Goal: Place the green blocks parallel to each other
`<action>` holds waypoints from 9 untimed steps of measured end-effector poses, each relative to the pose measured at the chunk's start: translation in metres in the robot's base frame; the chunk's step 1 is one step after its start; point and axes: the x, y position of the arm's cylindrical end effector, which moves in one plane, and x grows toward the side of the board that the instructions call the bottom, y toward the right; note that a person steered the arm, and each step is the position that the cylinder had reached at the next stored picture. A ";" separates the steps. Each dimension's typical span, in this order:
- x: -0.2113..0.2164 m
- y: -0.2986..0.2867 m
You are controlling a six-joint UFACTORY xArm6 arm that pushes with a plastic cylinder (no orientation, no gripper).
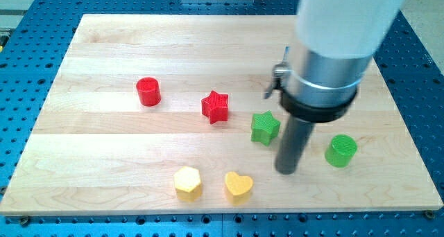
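Observation:
A green star block (265, 127) lies right of the board's middle. A green cylinder block (340, 150) stands further to the view's right, slightly lower. My tip (286, 170) rests on the board between the two, just below and right of the green star and left of the cylinder, touching neither. The wide arm body above hides part of the board's upper right.
A red cylinder (148, 91) stands at the view's left. A red star (215, 107) lies left of the green star. A yellow hexagon (188, 183) and a yellow heart (238, 186) sit near the wooden board's (104, 161) bottom edge.

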 end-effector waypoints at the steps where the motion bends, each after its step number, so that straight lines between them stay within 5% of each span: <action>1: -0.031 -0.001; 3: -0.007 -0.049; 5: -0.045 -0.035; 6: -0.058 0.004; 8: 0.006 0.043; 9: 0.005 0.074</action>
